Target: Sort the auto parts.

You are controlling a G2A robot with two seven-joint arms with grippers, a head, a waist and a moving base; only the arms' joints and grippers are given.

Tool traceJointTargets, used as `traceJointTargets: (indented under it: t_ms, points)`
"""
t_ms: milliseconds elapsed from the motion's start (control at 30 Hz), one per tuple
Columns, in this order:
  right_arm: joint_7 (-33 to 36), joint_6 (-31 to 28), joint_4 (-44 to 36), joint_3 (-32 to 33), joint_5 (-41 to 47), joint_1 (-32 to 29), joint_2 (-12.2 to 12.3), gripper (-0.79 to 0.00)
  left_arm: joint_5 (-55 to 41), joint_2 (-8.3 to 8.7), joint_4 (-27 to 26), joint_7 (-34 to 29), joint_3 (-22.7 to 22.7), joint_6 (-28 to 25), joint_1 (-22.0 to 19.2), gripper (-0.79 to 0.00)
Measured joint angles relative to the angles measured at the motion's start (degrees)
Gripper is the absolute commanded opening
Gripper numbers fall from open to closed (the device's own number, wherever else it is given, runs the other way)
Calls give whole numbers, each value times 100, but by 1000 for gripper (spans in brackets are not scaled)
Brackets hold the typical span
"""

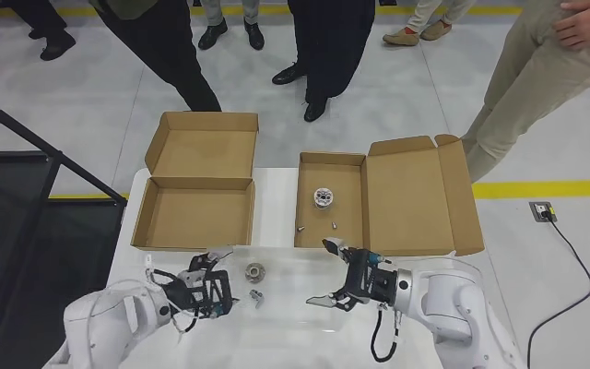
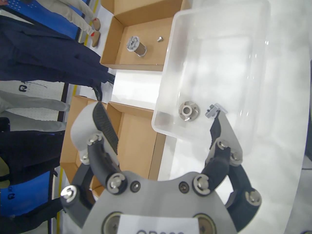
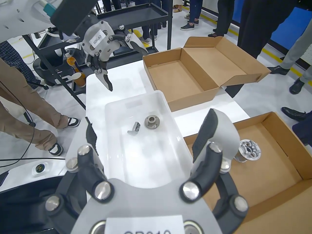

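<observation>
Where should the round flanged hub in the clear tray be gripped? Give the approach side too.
Pinch the flanged hub across its rim, coming straight down from above: it lies flat, bore up, in the clear tray, apart from the bracket.

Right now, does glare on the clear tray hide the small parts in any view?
Left wrist view: bright reflections streak the clear tray, yet the round flange and small bracket show plainly. Right wrist view: soft sheen only. Top view: tray nearly blends into the white table.

Grey flange (image 2: pixel 188 111) and bracket (image 2: pixel 215 110), clear bin (image 2: pixel 168 59), brown cardboard boxes (image 1: pixel 198 217), white table (image 1: pixel 277 208).
</observation>
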Motion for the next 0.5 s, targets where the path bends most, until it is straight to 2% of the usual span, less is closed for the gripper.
traceJointTargets:
  t_ms: [100,333,433,500]
  points:
    - [-78,36,-93,62,-163,-124,38,0,204,119,324,-73,469,13,-346,0]
    - [-375,118,-413,590,-599,-661,169,0,324,561,968,-178,1647,14,-1258,0]
    - [-540,-10,-526,833,-656,-875,227,0,86,727,1147,-406,2024,14,-1630,0]
    - [-561,-32,-559,910,-689,-953,248,0,-108,780,1195,-541,2151,14,-1767,0]
